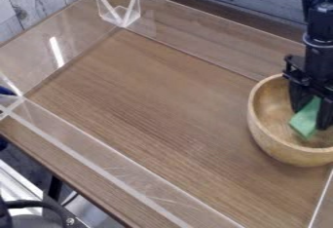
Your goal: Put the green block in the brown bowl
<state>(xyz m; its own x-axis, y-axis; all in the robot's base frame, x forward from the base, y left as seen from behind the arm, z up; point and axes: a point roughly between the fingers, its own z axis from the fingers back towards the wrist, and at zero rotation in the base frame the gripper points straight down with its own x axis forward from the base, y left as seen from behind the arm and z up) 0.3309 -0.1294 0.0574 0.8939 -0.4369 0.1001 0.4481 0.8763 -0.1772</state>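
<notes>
A wooden table (143, 86) with low clear walls stretches bare from the left. At the right edge sits the brown bowl (271, 134). Inside it the green block (307, 121) stands tilted, its long axis running steeply up toward the black gripper (313, 97) directly above. The block's upper end sits between the jaws, which look partly spread around it, though the view is too coarse to tell whether they actually grip.

Grainy wooden brown bowl (276, 127), matte green block (307, 122), wood-grain table (143, 95)
</notes>
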